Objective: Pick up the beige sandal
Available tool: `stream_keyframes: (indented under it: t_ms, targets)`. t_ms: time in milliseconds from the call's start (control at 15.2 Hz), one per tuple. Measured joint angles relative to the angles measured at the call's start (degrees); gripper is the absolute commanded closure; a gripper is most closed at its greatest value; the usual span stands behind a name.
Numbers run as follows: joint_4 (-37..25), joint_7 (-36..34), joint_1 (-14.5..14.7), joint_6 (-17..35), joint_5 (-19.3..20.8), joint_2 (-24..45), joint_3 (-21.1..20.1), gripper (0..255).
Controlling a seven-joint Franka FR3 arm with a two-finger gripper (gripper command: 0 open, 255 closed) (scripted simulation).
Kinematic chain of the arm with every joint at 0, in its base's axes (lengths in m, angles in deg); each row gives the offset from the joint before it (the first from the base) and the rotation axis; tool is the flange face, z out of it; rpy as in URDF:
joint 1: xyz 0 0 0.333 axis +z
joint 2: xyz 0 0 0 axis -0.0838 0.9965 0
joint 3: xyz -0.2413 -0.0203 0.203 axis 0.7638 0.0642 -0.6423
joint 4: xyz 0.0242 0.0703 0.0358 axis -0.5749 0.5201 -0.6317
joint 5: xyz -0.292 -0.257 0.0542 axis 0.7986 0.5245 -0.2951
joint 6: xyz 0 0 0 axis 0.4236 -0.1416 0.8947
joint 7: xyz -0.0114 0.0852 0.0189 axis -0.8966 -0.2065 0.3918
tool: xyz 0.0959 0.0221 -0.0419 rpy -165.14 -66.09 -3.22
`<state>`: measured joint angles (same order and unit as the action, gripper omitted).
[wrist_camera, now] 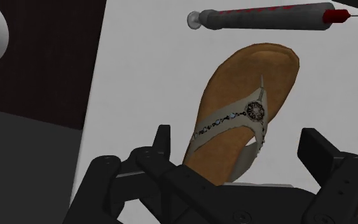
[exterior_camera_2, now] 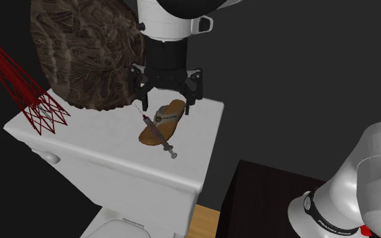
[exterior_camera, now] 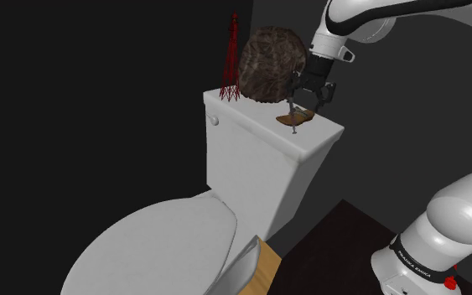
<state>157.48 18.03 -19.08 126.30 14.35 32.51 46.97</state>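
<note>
Shoulder view: the pincer [exterior_camera: 311, 100] hangs just above the sandal [exterior_camera: 299, 117], which lies flat on a toilet's white tank lid [exterior_camera: 255, 126], near the lid's edge. A shaggy brown ball [exterior_camera: 267, 63] and a red lattice tower [exterior_camera: 230, 59] stand behind.

Second exterior view: the pincer is spread wide and empty, straddling one end of the sandal. A syringe [exterior_camera_2: 160, 136] stands tilted on its plunger end just beside the other end. The lid looks smooth and hard, so a shallow or off-centre squeeze could skid the thin sole toward the edge or knock the syringe over.

Wrist view: the sole is tan, matte and rounded. Its pale thong strap carries small beads and a round medallion, too slight to grip safely. The syringe barrel is a grey cylinder showing red inside.
</note>
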Motion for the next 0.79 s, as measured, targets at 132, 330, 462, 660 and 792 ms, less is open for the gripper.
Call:
stream_keyframes:
  t_ms: [132, 330, 462, 660, 792]
  targets:
    - [1.16, 0.13, 0.01, 1.45, -0.09, 0.28, -0.09, 0]
    - [2.05, 0.28, 0.03, 2.56, -0.17, 0.51, -0.16, 255]
    - [2.09, 0.28, 0.03, 2.67, -0.18, 0.52, -0.17, 255]
    - [2.10, 0.28, 0.05, 2.70, -0.20, 0.51, -0.18, 255]
    - [2.09, 0.28, 0.05, 2.70, -0.20, 0.51, -0.18, 255]
